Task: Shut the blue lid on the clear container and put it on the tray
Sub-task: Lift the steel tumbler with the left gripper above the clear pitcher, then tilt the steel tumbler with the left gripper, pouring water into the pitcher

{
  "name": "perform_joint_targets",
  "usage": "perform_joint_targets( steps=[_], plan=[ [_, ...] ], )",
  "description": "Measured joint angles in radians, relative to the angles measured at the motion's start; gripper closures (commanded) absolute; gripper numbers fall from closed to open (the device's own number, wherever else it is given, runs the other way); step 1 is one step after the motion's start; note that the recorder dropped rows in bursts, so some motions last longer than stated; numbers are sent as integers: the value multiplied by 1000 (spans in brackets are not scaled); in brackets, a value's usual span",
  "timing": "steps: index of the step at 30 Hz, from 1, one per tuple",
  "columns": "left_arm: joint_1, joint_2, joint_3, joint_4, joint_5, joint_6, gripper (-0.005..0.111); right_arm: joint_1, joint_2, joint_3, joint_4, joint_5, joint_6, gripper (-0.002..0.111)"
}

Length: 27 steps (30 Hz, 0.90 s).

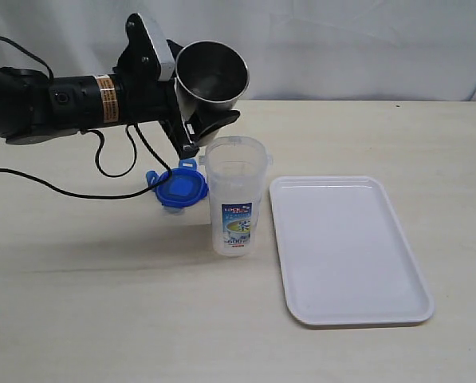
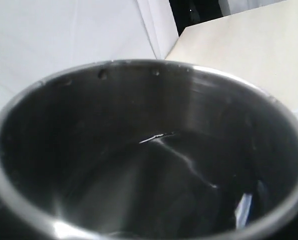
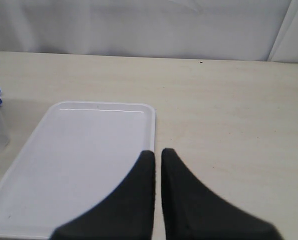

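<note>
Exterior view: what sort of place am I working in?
Most likely a staged robot test bench, not a home kitchen: a bare pale tabletop, a plain white cloth backdrop behind it, and just a few props laid out, such as the white tray and clear container.

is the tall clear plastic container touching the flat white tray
Apart. The exterior view shows a strip of table between the tall clear plastic container and the flat white plastic tray.
</note>
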Motion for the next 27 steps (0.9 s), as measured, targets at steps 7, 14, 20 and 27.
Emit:
perform_joint_targets(
  steps=[7, 14, 20, 27],
  plan=[
    [0, 0, 0, 3, -12, 68, 107, 0, 0, 0, 0, 0, 0, 104],
    [0, 0, 0, 3, -12, 143, 107, 0, 0, 0, 0, 0, 0, 104],
    [0, 0, 0, 3, -12, 182, 107, 0, 0, 0, 0, 0, 0, 104],
    [0, 0, 0, 3, -12, 246, 107, 0, 0, 0, 0, 0, 0, 104]
  ],
)
